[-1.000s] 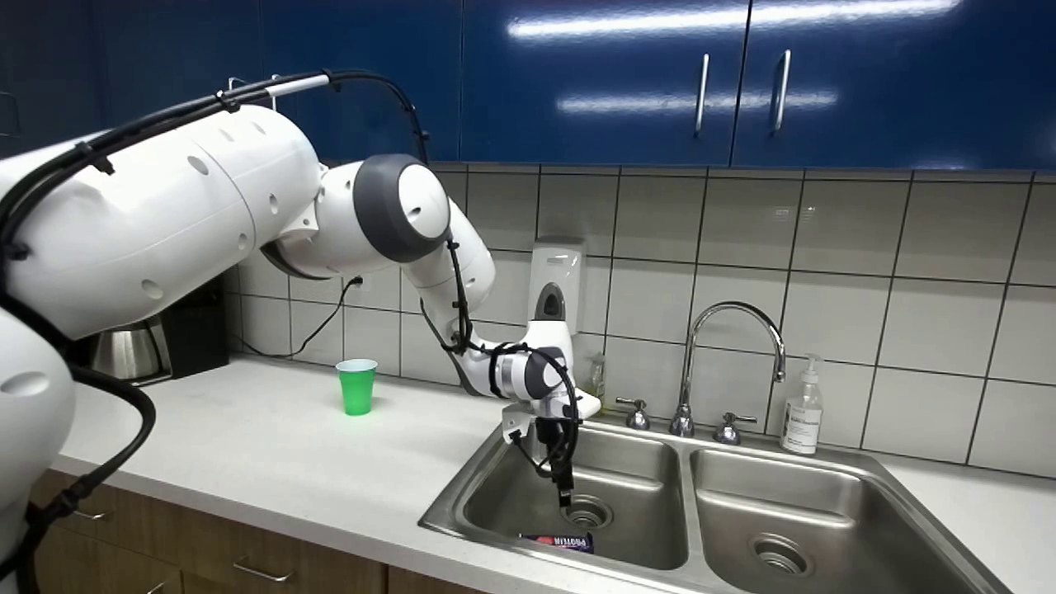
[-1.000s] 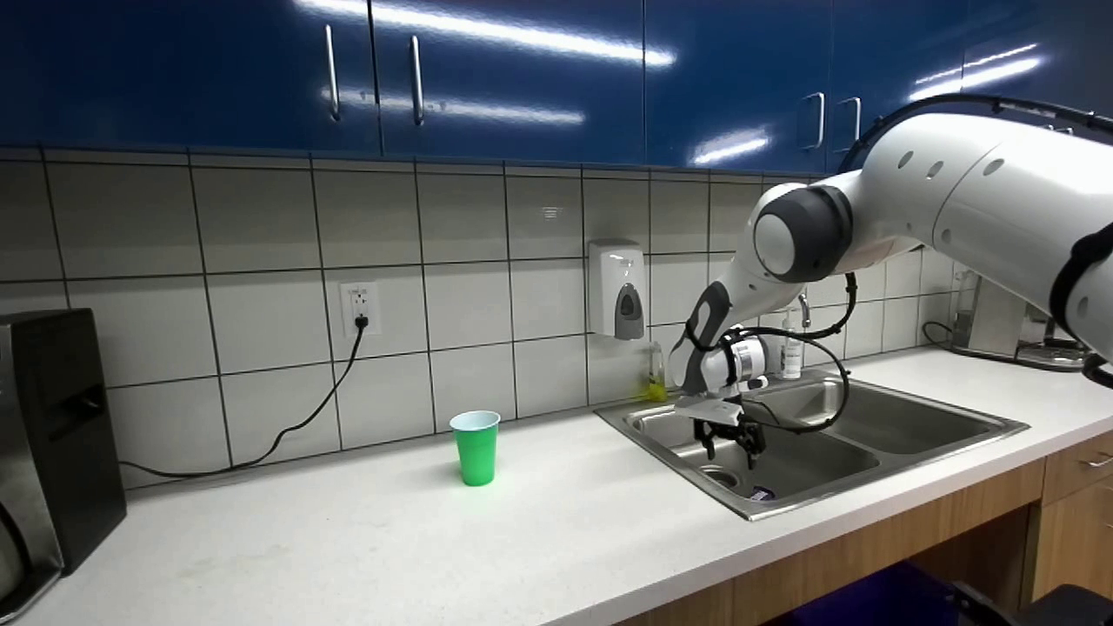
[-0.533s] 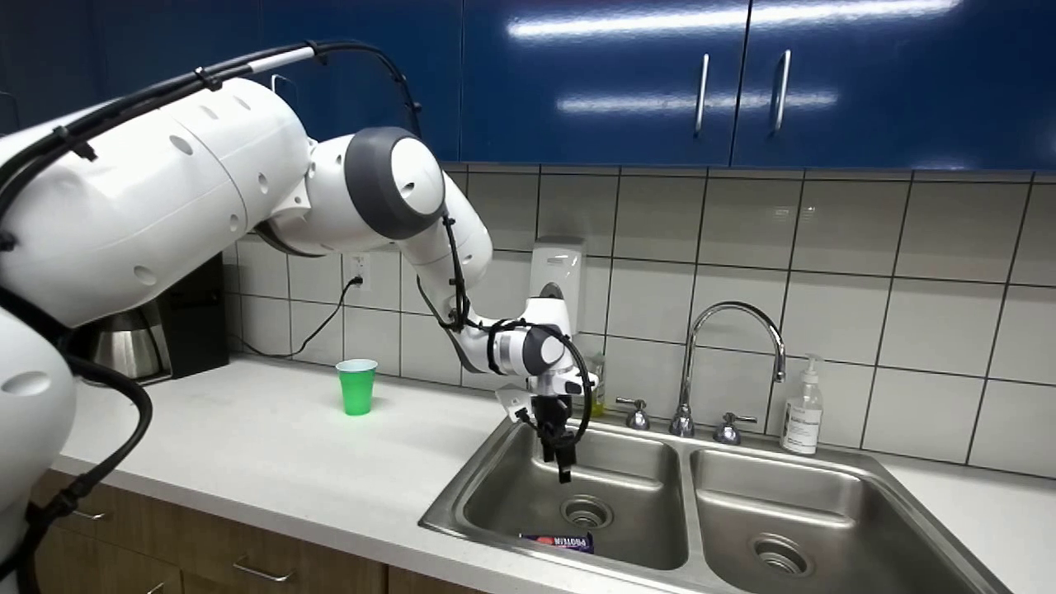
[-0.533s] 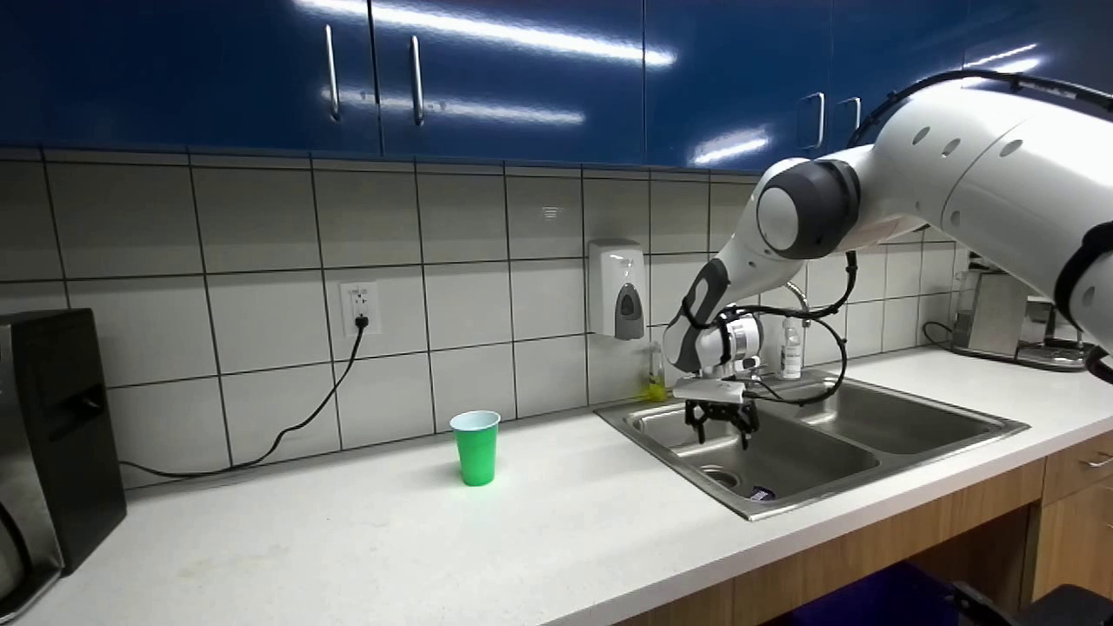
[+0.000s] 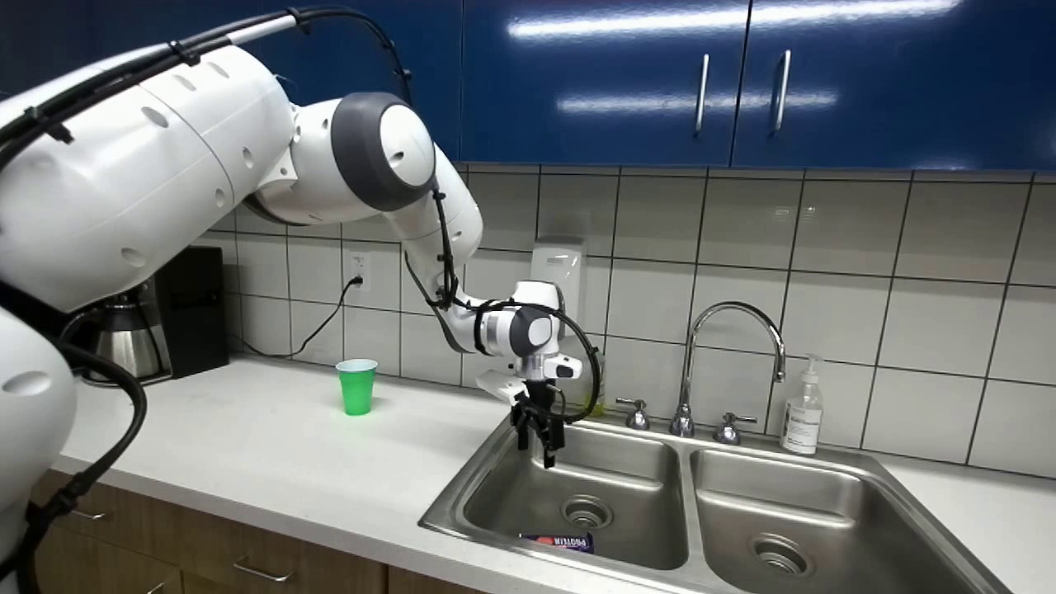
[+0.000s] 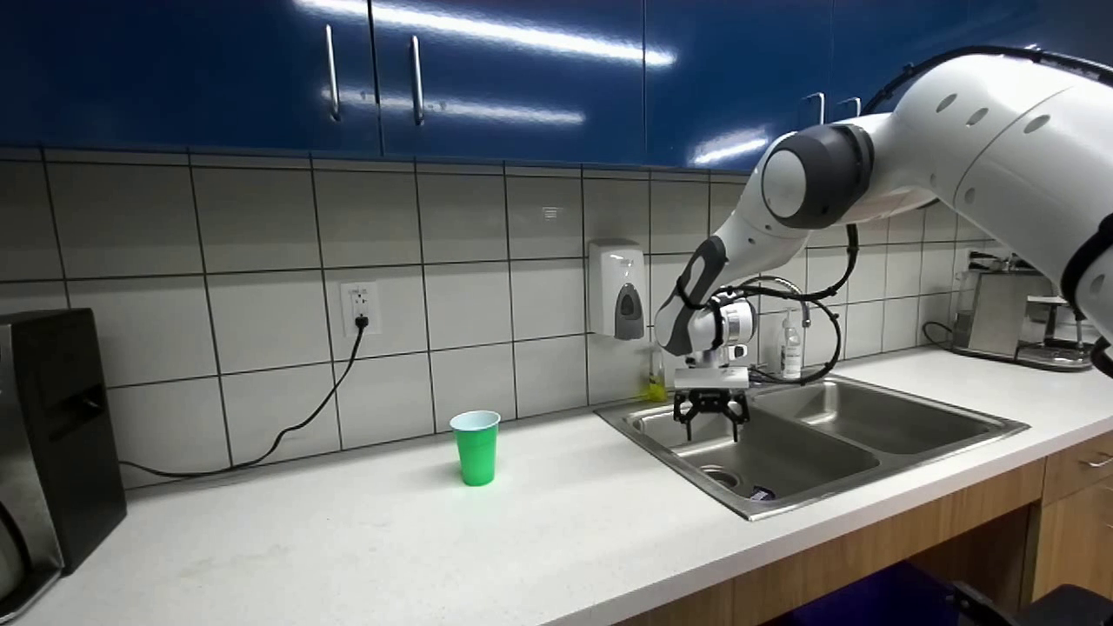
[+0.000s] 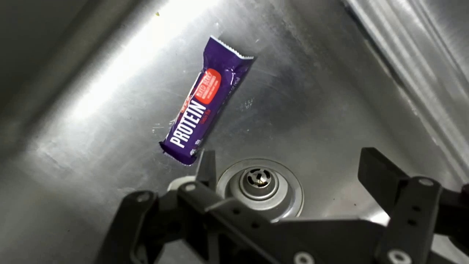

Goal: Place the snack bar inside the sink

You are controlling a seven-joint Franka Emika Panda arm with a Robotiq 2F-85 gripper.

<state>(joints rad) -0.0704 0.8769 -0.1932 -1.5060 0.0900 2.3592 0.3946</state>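
Note:
The snack bar lies flat in a dark purple wrapper on the floor of one basin of the steel sink [image 5: 631, 503]. It shows near the front wall in both exterior views [image 5: 569, 542] [image 6: 762, 494]. The wrist view shows the bar [image 7: 198, 106] whole, with "PROTEIN" on it, on the bare basin floor [image 7: 311, 110]. My gripper [image 5: 536, 454] is open and empty above that basin, as it also shows in an exterior view [image 6: 712, 436]. In the wrist view its fingers [image 7: 287, 161] stand wide apart, with the bar beyond the left finger.
A round drain [image 7: 259, 179] lies below the fingers. The chrome faucet [image 5: 686, 371] and a soap bottle [image 5: 802, 417] stand behind the sink. A green cup [image 6: 476, 452] stands on the counter. A soap dispenser [image 6: 616, 291] hangs on the wall. Blue cabinets [image 5: 594, 74] are overhead.
My gripper has risen away from the basin floor, turned somewhat and shifted a little toward the counter with the cup. The snack bar has stayed where it was.

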